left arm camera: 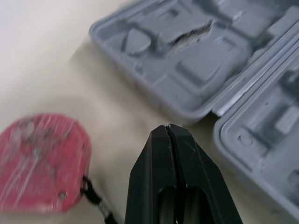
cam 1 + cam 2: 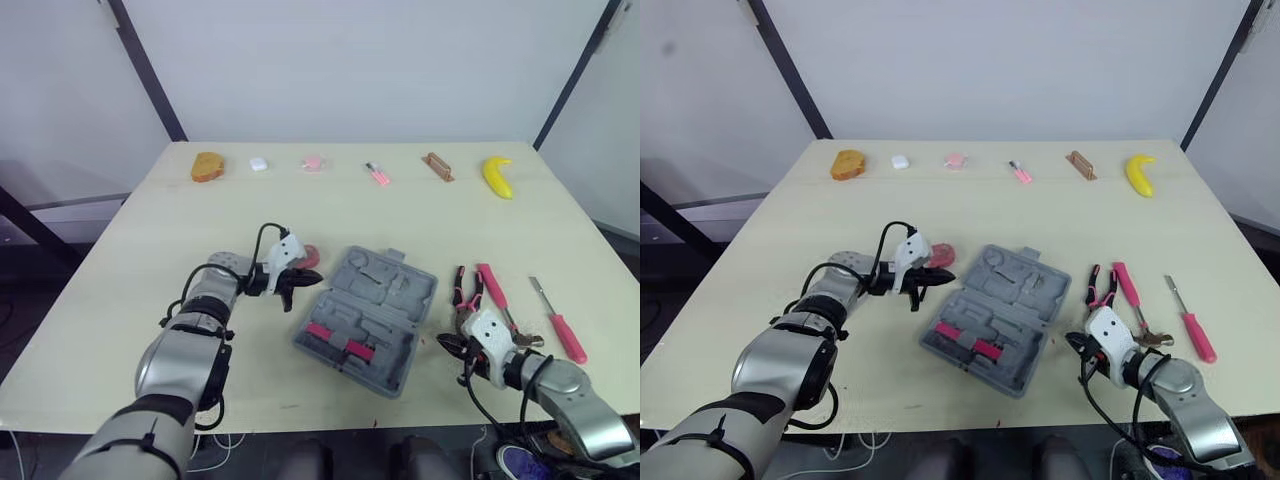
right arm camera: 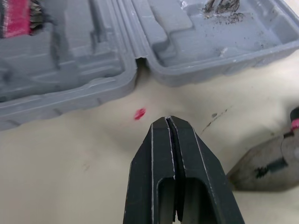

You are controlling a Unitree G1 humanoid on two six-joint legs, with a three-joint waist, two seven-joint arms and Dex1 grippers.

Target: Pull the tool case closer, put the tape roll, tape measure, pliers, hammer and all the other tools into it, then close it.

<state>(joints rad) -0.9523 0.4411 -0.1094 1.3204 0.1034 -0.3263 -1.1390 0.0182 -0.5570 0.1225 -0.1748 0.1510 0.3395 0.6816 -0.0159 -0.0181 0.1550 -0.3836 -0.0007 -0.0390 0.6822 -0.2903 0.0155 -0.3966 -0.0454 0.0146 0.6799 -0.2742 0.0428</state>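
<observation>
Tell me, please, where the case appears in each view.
Left eye: the case lies open mid-table.
Right eye: the same spot, mid-table.
Left wrist: it lies just beyond the shut left gripper, beside the tape measure.
Right wrist: it lies just beyond the shut right gripper.
Shared landmark: the hinge seam between its two halves.

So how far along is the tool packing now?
Done: the tool case lies open near the front edge, two pink pieces seated inside. In hand: nothing; the left gripper is shut beside the tape measure, the right gripper shut near the pliers. Left: those, the hammer, the screwdriver, and closing the lid.
</observation>
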